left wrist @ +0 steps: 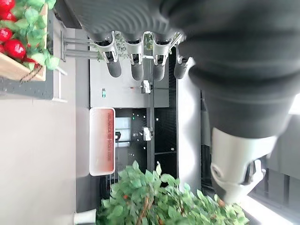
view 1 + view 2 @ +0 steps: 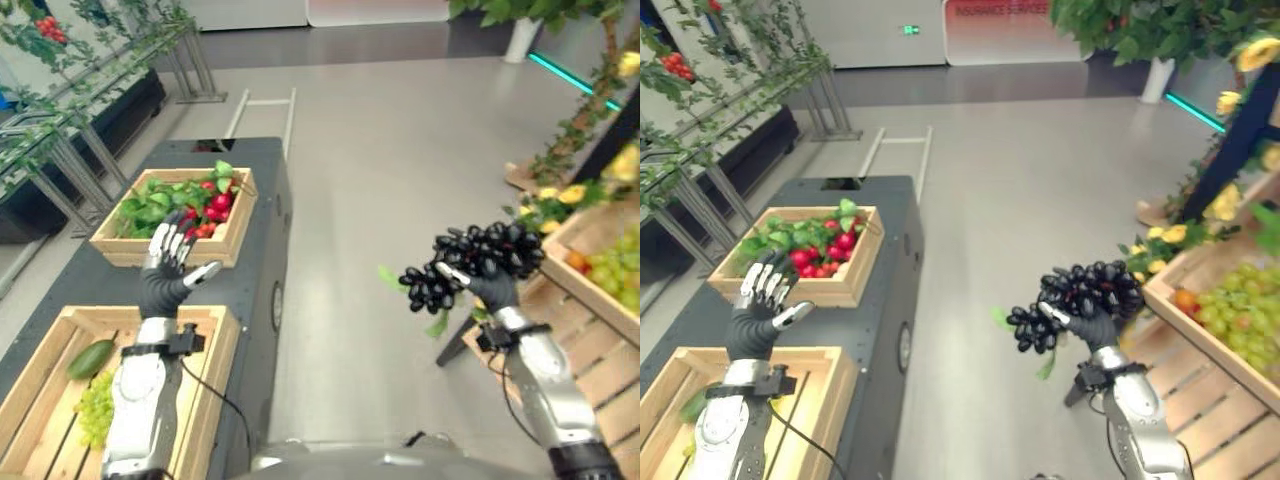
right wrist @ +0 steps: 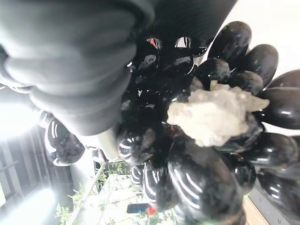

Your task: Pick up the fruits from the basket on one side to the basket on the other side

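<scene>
The right robot hand (image 2: 487,283) is curled round a bunch of black grapes (image 2: 478,258) held above the floor, while the left robot hand (image 2: 168,262) is spread wide.

Two silver-grey arms enter from 7 and 5 o'clock. The left arm (image 2: 135,400) has a smooth, glossy metal forearm shell ringed near the wrist by a black band with a small black block. The right arm (image 2: 552,392) has the same shell and band. The left hand (image 2: 165,272) and right hand (image 2: 492,287) each wear a dark ribbed cover over back and wrist. The left hand's fingers (image 1: 136,65) are silver with rounded dark tips, and its thumb (image 1: 234,174) is pale grey.
</scene>
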`<state>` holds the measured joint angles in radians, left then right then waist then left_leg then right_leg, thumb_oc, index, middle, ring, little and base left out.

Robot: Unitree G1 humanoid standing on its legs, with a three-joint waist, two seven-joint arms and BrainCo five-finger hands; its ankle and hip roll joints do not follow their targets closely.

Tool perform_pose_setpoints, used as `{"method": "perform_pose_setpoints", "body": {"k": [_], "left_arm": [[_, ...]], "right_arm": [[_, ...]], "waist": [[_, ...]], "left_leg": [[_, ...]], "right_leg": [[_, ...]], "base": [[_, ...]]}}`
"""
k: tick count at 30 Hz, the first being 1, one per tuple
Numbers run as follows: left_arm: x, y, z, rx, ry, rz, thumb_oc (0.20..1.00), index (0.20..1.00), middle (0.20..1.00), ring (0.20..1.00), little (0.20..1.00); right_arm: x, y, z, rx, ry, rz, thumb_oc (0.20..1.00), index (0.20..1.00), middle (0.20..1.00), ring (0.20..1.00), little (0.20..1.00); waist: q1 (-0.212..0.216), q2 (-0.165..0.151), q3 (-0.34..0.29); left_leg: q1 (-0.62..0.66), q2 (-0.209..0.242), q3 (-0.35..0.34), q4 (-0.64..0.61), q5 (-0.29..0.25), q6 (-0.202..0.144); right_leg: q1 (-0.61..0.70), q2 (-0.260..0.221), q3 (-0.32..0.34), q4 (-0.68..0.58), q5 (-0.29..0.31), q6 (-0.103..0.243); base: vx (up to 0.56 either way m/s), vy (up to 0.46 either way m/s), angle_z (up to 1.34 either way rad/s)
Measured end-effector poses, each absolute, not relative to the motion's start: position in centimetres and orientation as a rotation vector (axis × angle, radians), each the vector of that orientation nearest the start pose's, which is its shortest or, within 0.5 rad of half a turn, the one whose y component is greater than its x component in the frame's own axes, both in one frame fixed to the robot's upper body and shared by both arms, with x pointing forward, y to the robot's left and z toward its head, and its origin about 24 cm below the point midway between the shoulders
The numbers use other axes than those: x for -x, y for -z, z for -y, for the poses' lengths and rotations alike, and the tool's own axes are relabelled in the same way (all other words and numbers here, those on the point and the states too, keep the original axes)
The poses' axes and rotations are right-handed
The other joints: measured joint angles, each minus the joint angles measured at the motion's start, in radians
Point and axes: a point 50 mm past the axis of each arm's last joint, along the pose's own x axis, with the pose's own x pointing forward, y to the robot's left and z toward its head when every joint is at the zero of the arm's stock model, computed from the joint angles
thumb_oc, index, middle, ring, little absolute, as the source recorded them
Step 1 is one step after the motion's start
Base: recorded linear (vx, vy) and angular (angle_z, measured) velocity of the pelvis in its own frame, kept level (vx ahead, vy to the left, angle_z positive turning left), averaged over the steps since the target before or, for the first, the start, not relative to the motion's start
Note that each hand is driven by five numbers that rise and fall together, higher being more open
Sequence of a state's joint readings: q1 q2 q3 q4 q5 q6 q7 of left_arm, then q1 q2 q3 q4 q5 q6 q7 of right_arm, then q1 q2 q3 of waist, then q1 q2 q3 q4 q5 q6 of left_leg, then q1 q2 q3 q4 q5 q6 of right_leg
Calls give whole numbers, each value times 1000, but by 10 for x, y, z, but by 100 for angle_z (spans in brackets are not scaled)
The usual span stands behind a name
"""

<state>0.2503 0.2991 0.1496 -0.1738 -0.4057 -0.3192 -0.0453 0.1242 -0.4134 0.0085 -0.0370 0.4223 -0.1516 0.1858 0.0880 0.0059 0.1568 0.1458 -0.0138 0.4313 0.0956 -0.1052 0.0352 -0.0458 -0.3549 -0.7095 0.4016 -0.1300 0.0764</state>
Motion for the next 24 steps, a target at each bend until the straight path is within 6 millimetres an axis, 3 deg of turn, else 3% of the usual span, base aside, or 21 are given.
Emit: {"method": "perform_pose_setpoints", "body": {"k": [1, 3, 4, 7, 10, 16, 18, 21, 24], "left_arm": [[-195, -78, -244, 40, -125, 290, 1000, 1000, 1000, 1000, 1000], [-194, -77, -245, 36, -128, 286, 1000, 1000, 1000, 1000, 1000], [-193, -78, -246, 34, -132, 288, 1000, 1000, 1000, 1000, 1000], [-190, -77, -252, 27, -158, 281, 1000, 1000, 1000, 1000, 1000], [-188, -74, -252, 34, -165, 270, 1000, 1000, 1000, 1000, 1000], [-187, -60, -253, 54, -188, 219, 1000, 1000, 1000, 1000, 1000], [-186, -56, -255, 56, -196, 199, 1000, 1000, 1000, 1000, 1000], [-185, -54, -255, 60, -203, 192, 1000, 1000, 1000, 1000, 1000], [-186, -54, -255, 60, -211, 193, 1000, 1000, 1000, 1000, 1000]], "right_arm": [[-227, -54, 219, -3, -177, 61, 200, 200, 200, 200, 200], [-227, -54, 219, 0, -178, 63, 200, 200, 200, 200, 200], [-228, -56, 219, 3, -181, 67, 200, 200, 200, 200, 200], [-227, -56, 222, 22, -183, 60, 200, 200, 200, 200, 200], [-227, -58, 226, 37, -179, 60, 200, 200, 200, 200, 200], [-227, -58, 227, 43, -173, 61, 200, 200, 200, 200, 200], [-227, -59, 229, 44, -165, 62, 200, 200, 200, 200, 200], [-229, -59, 230, 41, -146, 67, 200, 200, 200, 200, 200], [-228, -59, 234, 33, -110, 70, 200, 200, 200, 200, 200]], "waist": [[12, 7, -12], [22, 6, -43], [43, 20, -51], [43, 5, -74], [38, 22, -94], [37, 34, -89], [38, 30, -77], [48, 32, -63], [39, 29, -53]], "left_leg": [[-3, 23, 4, 1, 8, -16], [-21, 33, -3, 2, 7, -31], [-30, 47, -6, -3, 10, -28], [-37, 55, 1, 7, 10, -42], [-56, 85, -34, 17, 20, -67], [-70, 119, -58, 38, 32, -97], [-72, 119, -64, 48, 31, -102], [-69, 86, -196, 53, 16, -107], [-67, 81, -189, 22, 21, -97]], "right_leg": [[2, 40, 1, -44, 16, -31], [-14, 86, 11, -91, 24, -33], [-17, 91, 7, -91, 24, -32], [-32, 67, 38, -11, -23, -67], [-24, 124, 37, -56, -24, -77], [-9, 158, 15, -74, -38, -99], [-8, 160, 15, -76, -39, -99], [-24, 168, 44, -75, -37, -100], [-30, 168, 60, -78, -27, -84]], "base": [[-58, -135, -45], [-37, -149, -60], [-37, -226, -70], [-53, -258, -17], [-62, -218, -3], [-66, -166, 6], [-35, -68, 0], [-7, -22, -21], [45, 32, -12]]}}
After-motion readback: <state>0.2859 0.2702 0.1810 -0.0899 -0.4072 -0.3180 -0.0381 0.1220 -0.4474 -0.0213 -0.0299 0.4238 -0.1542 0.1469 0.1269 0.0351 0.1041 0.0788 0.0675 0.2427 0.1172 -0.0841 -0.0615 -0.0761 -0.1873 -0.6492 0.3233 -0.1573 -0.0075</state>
